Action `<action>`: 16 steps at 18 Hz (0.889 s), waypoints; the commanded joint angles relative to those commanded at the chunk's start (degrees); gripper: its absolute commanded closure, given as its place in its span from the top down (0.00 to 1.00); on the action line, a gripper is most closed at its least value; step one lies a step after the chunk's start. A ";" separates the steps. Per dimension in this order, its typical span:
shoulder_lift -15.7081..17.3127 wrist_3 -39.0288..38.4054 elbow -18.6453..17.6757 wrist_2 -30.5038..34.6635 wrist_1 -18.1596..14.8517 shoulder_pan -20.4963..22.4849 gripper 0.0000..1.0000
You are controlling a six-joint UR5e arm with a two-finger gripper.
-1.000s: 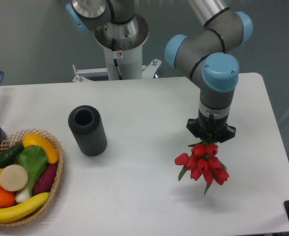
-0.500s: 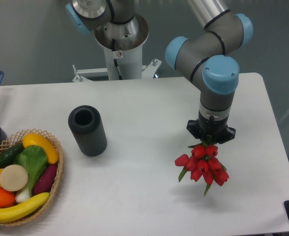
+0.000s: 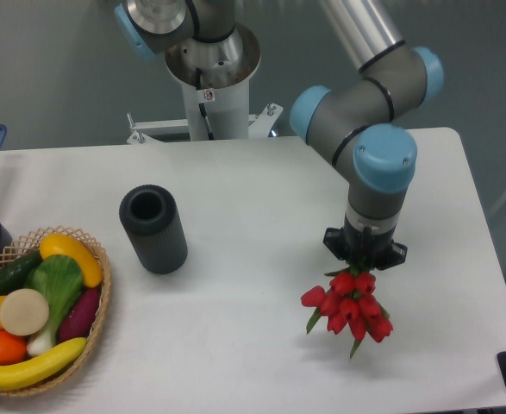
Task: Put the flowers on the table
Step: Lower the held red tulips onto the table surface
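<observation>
The arm is seen coming in from the top of the picture. Its long silver tube is slanted down toward the right. Grey joints with blue caps are bent one after another, and the last part is pointed straight down at the table. The black gripper (image 3: pixel 365 259) is held at the bottom end, facing down. Its fingers are mostly hidden from this side, but they are closed around the stems of the flowers (image 3: pixel 347 306), which are hung just below it. A second grey and blue joint is seen at the top left, above the white base post.
</observation>
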 joint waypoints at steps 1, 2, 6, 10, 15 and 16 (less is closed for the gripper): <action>-0.79 -0.09 0.61 -0.09 0.00 0.00 0.03; -1.75 -0.17 1.23 -0.09 0.00 -0.17 0.03; -4.48 -0.53 3.60 0.00 0.00 -1.14 0.05; -4.92 -0.53 3.70 -1.32 -0.09 -1.14 0.11; -5.37 -0.44 4.05 -1.32 0.00 -1.06 0.28; -5.54 -0.35 4.05 -1.32 0.09 -1.14 0.37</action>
